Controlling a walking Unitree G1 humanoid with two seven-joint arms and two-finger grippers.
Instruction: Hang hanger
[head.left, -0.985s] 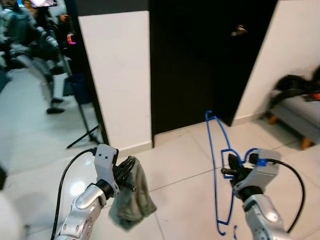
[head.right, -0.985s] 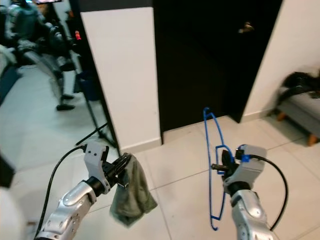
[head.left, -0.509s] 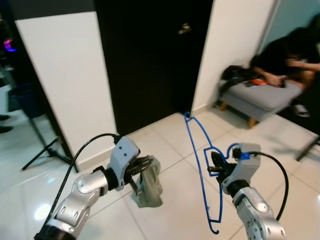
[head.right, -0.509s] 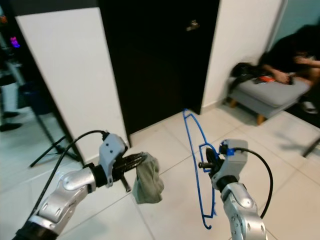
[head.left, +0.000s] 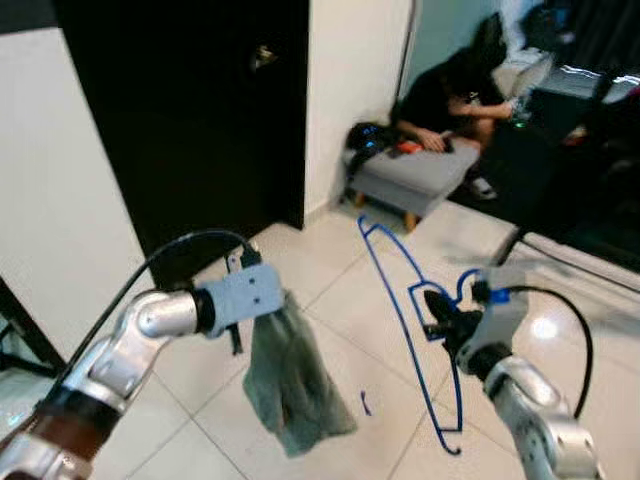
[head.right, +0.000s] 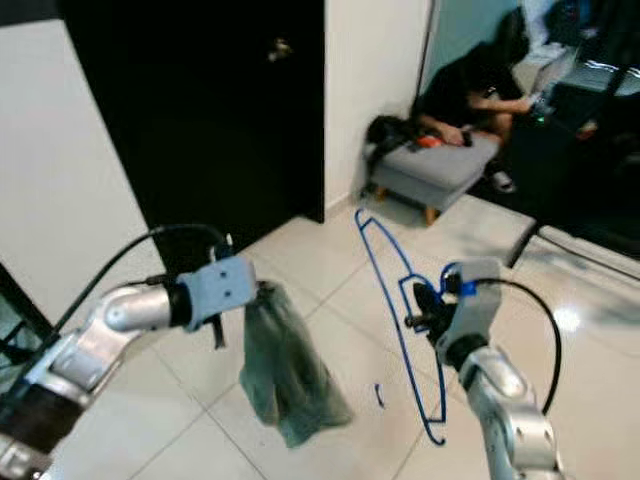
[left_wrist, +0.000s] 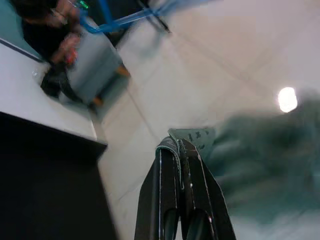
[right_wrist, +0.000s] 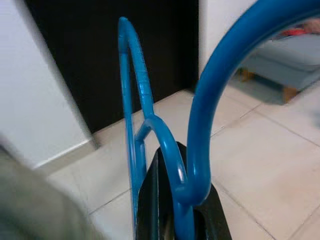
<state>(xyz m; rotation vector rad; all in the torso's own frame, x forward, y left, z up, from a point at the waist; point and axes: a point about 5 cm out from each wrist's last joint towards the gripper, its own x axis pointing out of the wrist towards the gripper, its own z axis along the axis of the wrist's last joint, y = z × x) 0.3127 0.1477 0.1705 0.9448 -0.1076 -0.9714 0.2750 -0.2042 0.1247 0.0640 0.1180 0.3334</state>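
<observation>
Holding things in both arms, the robot stands on a pale tiled floor (head.left: 330, 300) facing a black door (head.left: 190, 130). Nearest, on the door's side of the scene, the left gripper (left_wrist: 181, 150) has its two black fingers pressed tight together on the top edge of a grey-green cloth (head.left: 290, 385), which hangs limp below the silver arm, clear of the floor. Beside the cloth, further from the door, the right gripper (right_wrist: 175, 165) pinches the blue hanger (head.left: 405, 310) at its neck, where the hook meets the frame; the fingers are closed narrowly on the blue plastic. The hanger is held in the air, edge-on and tilted, its hook curling back over the gripper and its long frame reaching up towards the door and down towards the floor. A small blue mark (head.left: 366, 403) shows on the tiles between cloth and hanger. Beyond both, the door stands set in a white wall (head.left: 355, 90). Past the door's far edge, a grey cushioned stool (head.left: 415, 180) on wooden legs sits against that wall, and a person in dark clothes (head.left: 455, 85) is bent over it.
</observation>
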